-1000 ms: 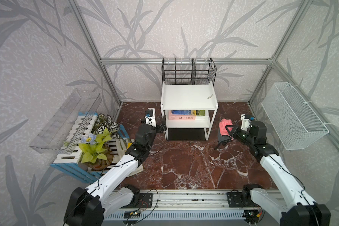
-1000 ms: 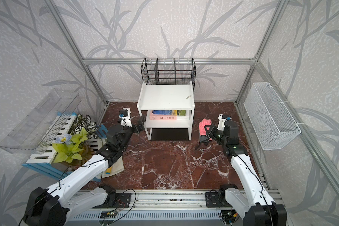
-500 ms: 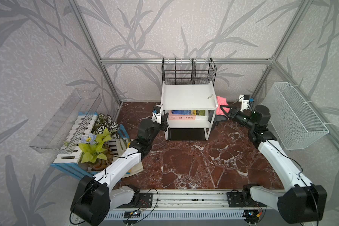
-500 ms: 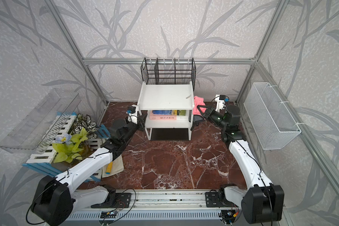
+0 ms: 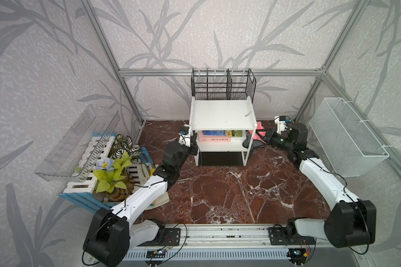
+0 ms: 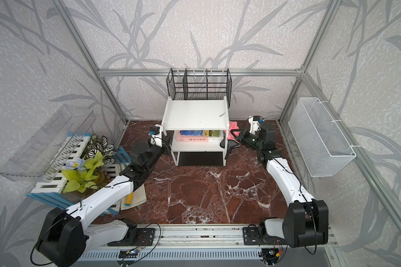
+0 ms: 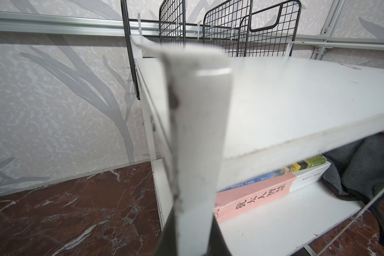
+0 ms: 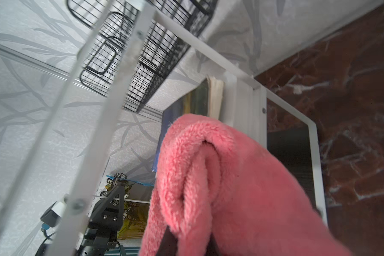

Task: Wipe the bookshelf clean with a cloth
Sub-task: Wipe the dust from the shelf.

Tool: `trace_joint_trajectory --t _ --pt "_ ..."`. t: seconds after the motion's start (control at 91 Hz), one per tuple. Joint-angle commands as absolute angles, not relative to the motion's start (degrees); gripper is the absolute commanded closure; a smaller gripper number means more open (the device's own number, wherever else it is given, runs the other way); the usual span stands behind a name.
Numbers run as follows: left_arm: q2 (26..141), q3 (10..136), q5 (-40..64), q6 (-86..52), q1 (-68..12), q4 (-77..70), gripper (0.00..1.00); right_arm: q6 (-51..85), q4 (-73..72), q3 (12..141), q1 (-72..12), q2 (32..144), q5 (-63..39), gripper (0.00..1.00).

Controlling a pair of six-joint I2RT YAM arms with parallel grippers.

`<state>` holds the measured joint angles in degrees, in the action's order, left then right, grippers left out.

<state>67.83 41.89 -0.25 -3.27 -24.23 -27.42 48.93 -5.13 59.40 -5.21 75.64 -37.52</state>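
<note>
The bookshelf (image 5: 222, 115) stands at the far middle of the marble counter (image 5: 218, 189), its back to the black wire rack (image 5: 222, 85), with books (image 5: 221, 136) lying on the middle board. The left hand (image 5: 194, 142) is closed round the near left post, which the left wrist view shows running up tight between the dark fingers (image 7: 217, 242). The right hand (image 5: 264, 136) is pinched shut on the cloth (image 5: 259, 126), held just right of the shelf beside its near right post, pink side up and the grey side sagging toward the middle board (whether it touches there I cannot tell). The cloth looks light, limp and plush. It will fold over whatever grips it, so a bunched pinch near its middle, leaving a loose pad to drag, suits wiping. The shelf looks light on its thin tubes and likely to slide on polished stone, so bracing a post is sensible. A small scrap (image 5: 248, 113) lies on the top board.
</note>
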Motion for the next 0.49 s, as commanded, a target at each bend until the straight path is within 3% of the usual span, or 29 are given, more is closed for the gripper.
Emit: trace_joint_trajectory --t 0.0,0.253,0.484 --pt "67.13 41.59 -3.90 -11.83 -24.68 -28.56 1.00 47.06 -3.42 57.15 -6.55 77.51 -36.13 1.00" --pt "68.76 43.09 -5.96 -12.94 -26.37 -27.52 1.00 31.11 -5.06 38.91 -8.18 60.33 -19.34 1.00" --pt "68.67 43.74 -8.31 -11.87 -27.25 -26.57 1.00 8.98 -11.59 38.07 -12.01 50.23 -29.63 1.00"
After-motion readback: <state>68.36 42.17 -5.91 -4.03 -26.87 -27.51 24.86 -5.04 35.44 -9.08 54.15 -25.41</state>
